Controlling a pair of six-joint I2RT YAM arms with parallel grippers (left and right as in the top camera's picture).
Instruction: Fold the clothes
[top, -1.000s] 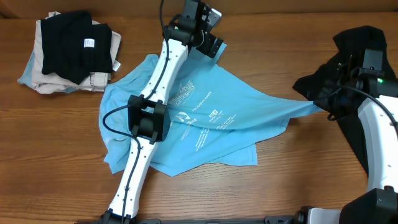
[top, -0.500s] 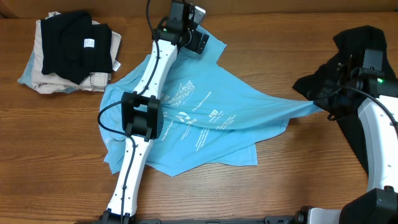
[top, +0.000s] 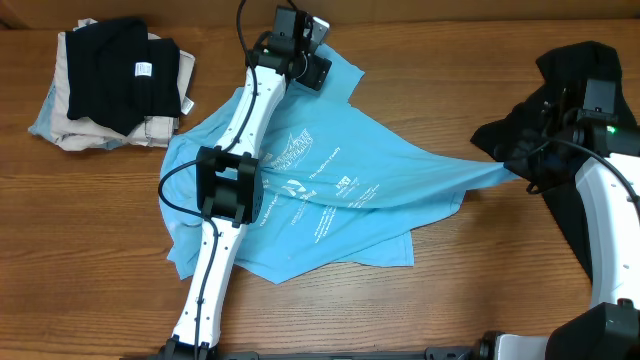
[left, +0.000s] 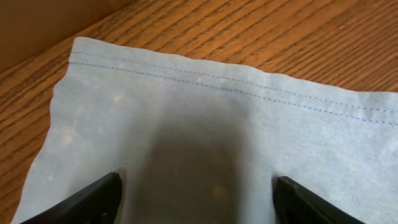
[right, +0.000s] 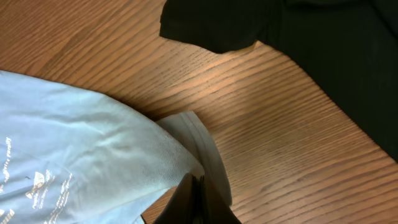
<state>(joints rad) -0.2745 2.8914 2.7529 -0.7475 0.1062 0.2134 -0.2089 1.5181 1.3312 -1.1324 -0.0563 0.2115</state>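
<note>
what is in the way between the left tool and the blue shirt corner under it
Nothing visible. The left tool hangs open right over the blue shirt. The shirt's stitched hem corner lies flat on the wooden table, with only bare cloth between the fingers.

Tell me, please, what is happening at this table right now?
Two robot arms are working on a light blue T-shirt lying crumpled on the wooden table. The right pincer is shut on the shirt's right-hand tip, which is drawn out to a point. The left pincer is open over the shirt's far hemmed corner, its jaws either side of the cloth, not gripping it. A folded pile sits at the far left, and a loose black garment lies by the right arm.
</note>
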